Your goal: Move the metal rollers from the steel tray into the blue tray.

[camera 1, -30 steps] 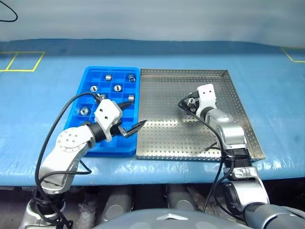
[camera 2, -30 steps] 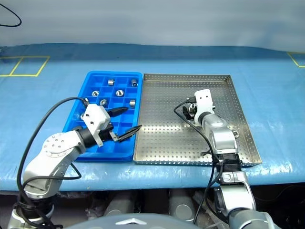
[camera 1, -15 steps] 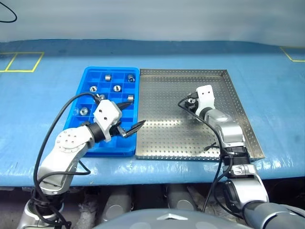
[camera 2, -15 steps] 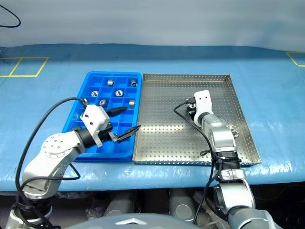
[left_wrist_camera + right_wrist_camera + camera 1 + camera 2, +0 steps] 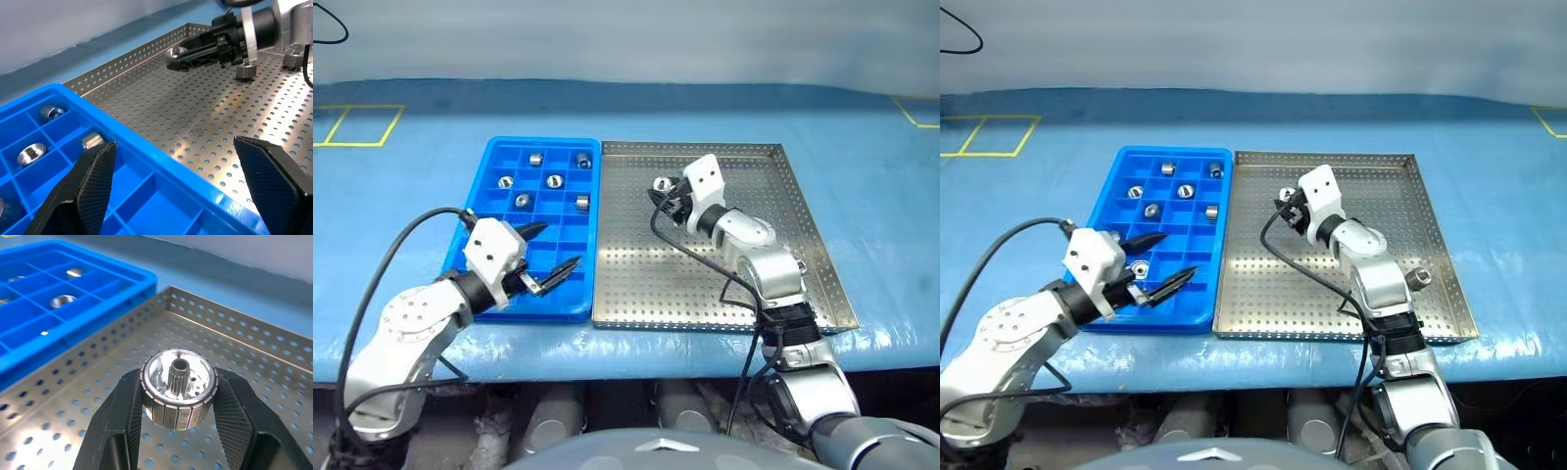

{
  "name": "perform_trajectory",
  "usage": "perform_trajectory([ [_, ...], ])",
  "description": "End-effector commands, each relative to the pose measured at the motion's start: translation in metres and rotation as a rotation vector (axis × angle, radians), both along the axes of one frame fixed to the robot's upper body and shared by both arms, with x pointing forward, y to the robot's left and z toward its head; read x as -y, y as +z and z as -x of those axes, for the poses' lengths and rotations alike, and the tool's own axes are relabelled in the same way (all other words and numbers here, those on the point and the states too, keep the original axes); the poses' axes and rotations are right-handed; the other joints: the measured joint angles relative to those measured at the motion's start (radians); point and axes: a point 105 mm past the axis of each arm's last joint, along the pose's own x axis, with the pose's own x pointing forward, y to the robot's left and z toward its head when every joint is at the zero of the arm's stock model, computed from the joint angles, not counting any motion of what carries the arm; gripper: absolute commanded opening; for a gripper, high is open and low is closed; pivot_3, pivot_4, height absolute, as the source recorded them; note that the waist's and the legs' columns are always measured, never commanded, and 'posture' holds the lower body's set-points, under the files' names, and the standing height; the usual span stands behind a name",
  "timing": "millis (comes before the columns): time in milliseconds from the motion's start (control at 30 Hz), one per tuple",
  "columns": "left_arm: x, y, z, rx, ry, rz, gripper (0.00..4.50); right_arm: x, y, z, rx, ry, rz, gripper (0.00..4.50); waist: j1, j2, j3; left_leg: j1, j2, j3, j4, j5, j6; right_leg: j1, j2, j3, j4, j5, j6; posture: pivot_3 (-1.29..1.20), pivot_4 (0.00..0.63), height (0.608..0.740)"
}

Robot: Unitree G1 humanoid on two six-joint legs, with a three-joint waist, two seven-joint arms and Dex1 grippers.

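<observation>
Eight rollers (image 5: pixel 553 180) in blue tray (image 5: pixel 489 162), one (image 5: pixel 178 388) in right pincer (image 5: pixel 178 396)

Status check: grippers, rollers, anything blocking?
Right gripper shut on a shiny ribbed metal roller, above the perforated steel tray. Left gripper open, empty, over the blue compartment tray. Path clear.

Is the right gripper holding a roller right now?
Yes, the right gripper is clamped on a metal roller, its two black fingers pressing the ribbed sides above the steel tray.
</observation>
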Motion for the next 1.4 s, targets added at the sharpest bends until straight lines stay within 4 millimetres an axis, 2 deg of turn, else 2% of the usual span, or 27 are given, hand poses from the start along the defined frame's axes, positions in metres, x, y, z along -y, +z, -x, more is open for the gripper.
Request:
perform_trajectory([
  [33,-0.01,0.016,0.01,0.064,0.06,-0.011,4.19,-0.033,0.023,0.015,0.031,0.194,-0.056,1.75,0.005,0.0,0.0,0.0,0.0,0.0,0.0,0.0,0.0,0.0,0.0,0.0,0.0,0.0,0.0,0.05,0.15,0.74],
  [167,-0.018,0.015,0.02,0.059,0.128,0.002,4.19,-0.058,0.02,0.018,0.015,0.303,-0.038,1.75,0.016,0.0,0.0,0.0,0.0,-0.001,0.0,0.0,-0.001,0.0,0.0,-0.001,0.0,-0.001,-0.001,0.09,0.15,0.74],
  [233,-0.019,0.014,0.024,0.052,0.143,0.011,4.19,-0.066,0.02,0.016,0.012,0.321,-0.034,1.75,0.025,0.0,0.0,0.001,0.0,-0.002,-0.001,0.001,-0.002,0.0,0.0,-0.002,0.001,-0.001,-0.002,0.1,0.15,0.74],
  [400,-0.019,0.009,0.032,0.034,0.183,0.033,4.19,-0.101,0.023,0.017,0.007,0.438,-0.039,1.75,0.045,0.0,0.0,0.001,0.0,-0.005,-0.002,0.002,-0.004,0.001,0.0,-0.005,0.001,-0.002,-0.004,0.14,0.15,0.74],
  [633,-0.016,0.008,0.034,0.035,0.197,0.042,4.19,-0.131,0.016,0.012,-0.017,0.522,-0.009,1.75,0.059,0.0,0.0,0.001,0.0,-0.012,-0.008,0.006,-0.011,0.0,0.0,-0.012,0.001,-0.005,-0.008,0.17,0.15,0.74],
  [867,-0.014,0.007,0.033,0.036,0.201,0.046,4.19,-0.142,0.006,0.009,-0.05,0.534,-0.007,1.75,0.066,0.0,0.0,0.001,0.0,-0.018,-0.011,0.009,-0.017,0.0,0.0,-0.017,0.001,-0.007,-0.013,0.18,0.15,0.74],
  [1233,-0.011,0.008,0.03,0.041,0.189,0.038,4.19,-0.145,-0.001,-0.001,-0.078,0.493,-0.019,1.75,0.067,0.0,0.001,0.001,0.0,-0.021,-0.012,0.011,-0.02,0.001,0.001,-0.02,0.002,-0.008,-0.014,0.17,0.15,0.74],
  [1300,-0.011,0.008,0.028,0.042,0.186,0.038,4.19,-0.145,0.0,-0.002,-0.073,0.491,-0.017,2.48,0.067,0.0,0.001,0.001,0.0,-0.022,-0.012,0.011,-0.021,0.001,0.001,-0.02,0.002,-0.008,-0.015,0.17,0.15,0.74],
  [1400,-0.009,0.008,0.027,0.042,0.176,0.042,4.19,-0.144,0.006,-0.005,-0.038,0.458,-0.046,3.34,0.066,0.0,0.001,0.001,0.0,-0.023,-0.013,0.012,-0.021,0.001,0.001,-0.021,0.002,-0.009,-0.015,0.16,0.15,0.74],
])
